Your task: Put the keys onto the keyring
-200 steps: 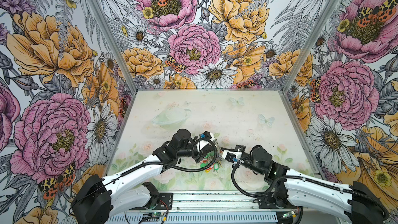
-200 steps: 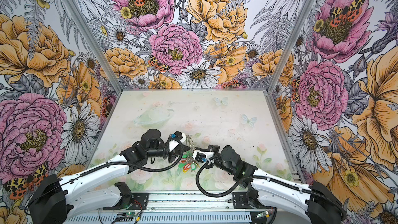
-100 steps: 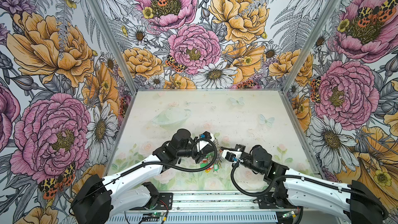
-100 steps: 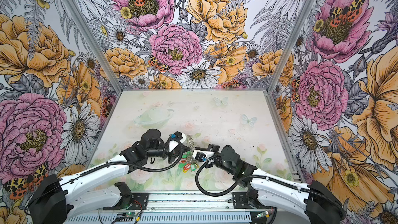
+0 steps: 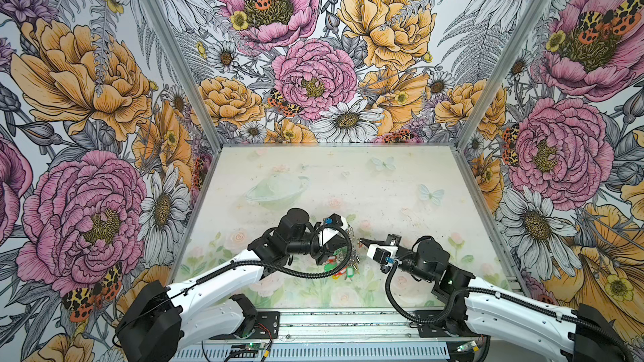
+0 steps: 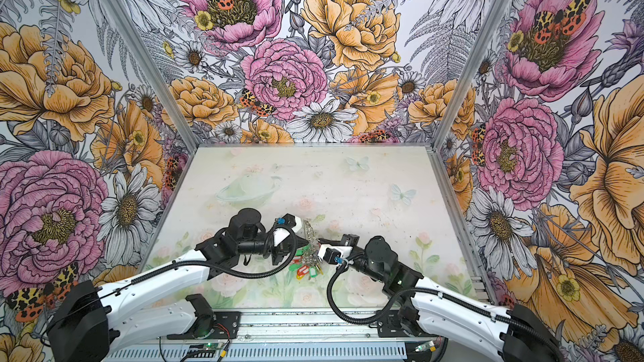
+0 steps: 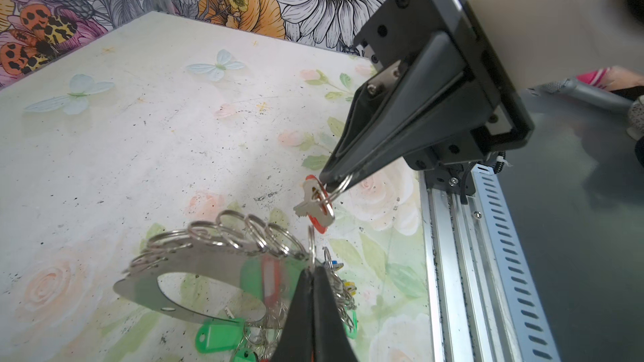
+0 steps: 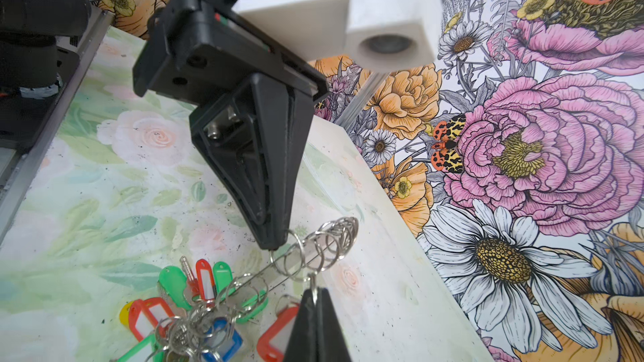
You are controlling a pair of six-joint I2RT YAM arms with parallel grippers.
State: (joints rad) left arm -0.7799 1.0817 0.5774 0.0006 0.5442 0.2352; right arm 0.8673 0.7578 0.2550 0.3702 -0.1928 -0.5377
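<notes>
left wrist view: left gripper (image 7: 312,270) is clamping a split ring (image 7: 311,243) of the keyring (image 7: 209,262), right gripper (image 7: 328,182) is pinching the keys (image 7: 311,205); likely threading step, next needing ring-to-ring alignment.

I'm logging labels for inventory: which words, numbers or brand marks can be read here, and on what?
None readable. White label windows on the red oblong plastic tags look blank; any stamp on the small grey metal key or the flat grey metal keyring plate is too blurred to tell.
</notes>
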